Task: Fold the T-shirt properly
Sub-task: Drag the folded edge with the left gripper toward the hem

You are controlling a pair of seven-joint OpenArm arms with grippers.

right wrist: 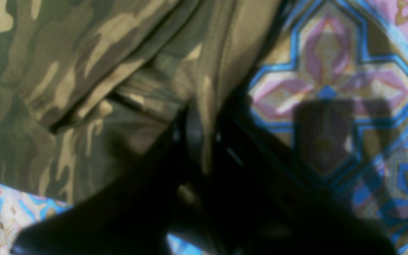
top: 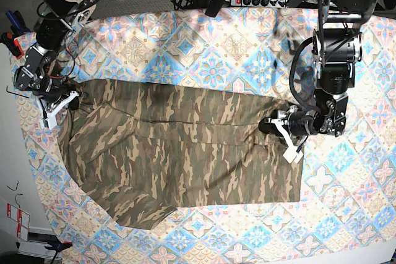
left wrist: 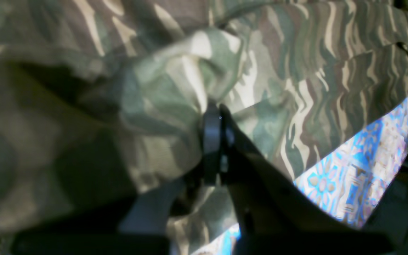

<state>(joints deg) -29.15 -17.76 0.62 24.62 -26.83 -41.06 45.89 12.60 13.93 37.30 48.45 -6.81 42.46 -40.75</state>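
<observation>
Matt cloth T-shirt (top: 179, 146); printed cloth tablecloth (top: 210, 60)

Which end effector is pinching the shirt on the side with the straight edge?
The left end effector, at the T-shirt's straight edge on the base view's right. The right end effector grips the flared opposite end.

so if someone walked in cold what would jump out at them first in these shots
The camouflage T-shirt dominates, spread wide across the middle of the bright blue-and-pink patterned tablecloth. Next, an arm at each end of it: the left tool is shut on a bunched fold at the shirt's edge on the base view's right, and the right tool pinches the opposite edge on that view's left.
</observation>
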